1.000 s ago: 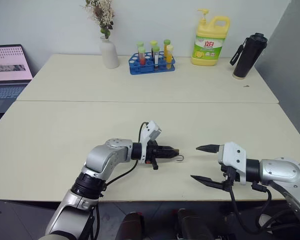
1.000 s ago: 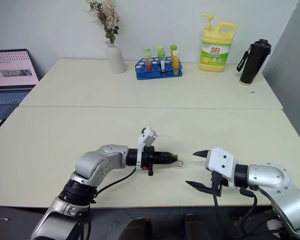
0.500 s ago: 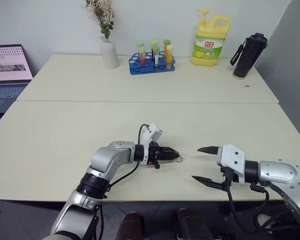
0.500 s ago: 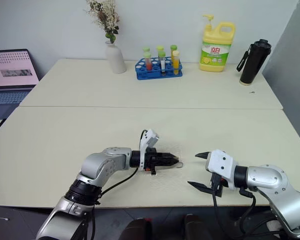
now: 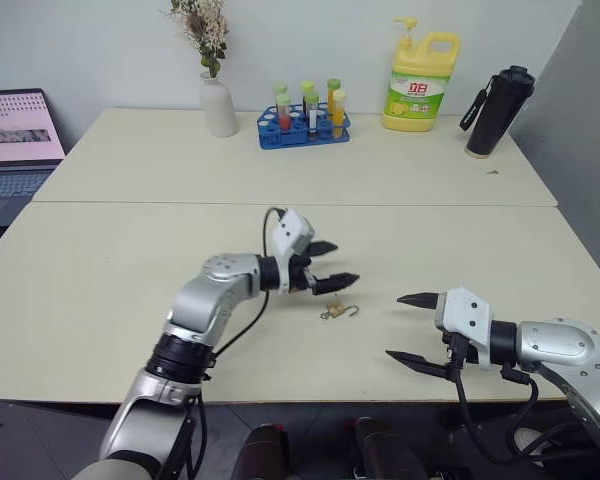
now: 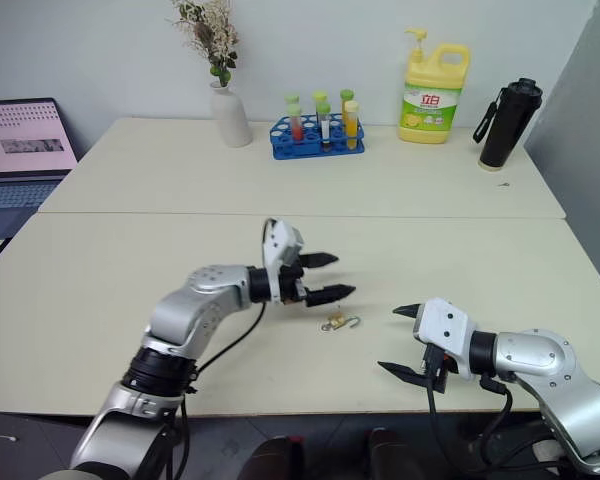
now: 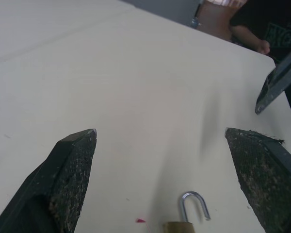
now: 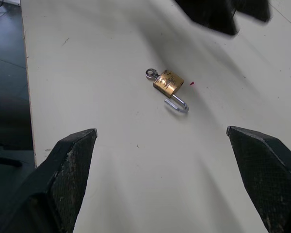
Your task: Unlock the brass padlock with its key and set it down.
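On the table [image 5: 100, 300], brass padlock [image 8: 169, 82] lies w/ shackle sprung, key [image 8: 151, 74] still in; both end effectors wide, empty.

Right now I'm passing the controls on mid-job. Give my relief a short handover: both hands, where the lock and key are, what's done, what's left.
Left hand: open, holding nothing, hanging above the table just behind the padlock.
Right hand: open, holding nothing, low over the front edge, to the right of the padlock.
Padlock: lying on the table between the two hands, touched by neither. Its shackle is swung open in the right wrist view.
Key: in the padlock's body, its ring sticking out at the end opposite the shackle.
Done: unlocked and set down.
Left: nothing apparent beyond drawing the hands back.
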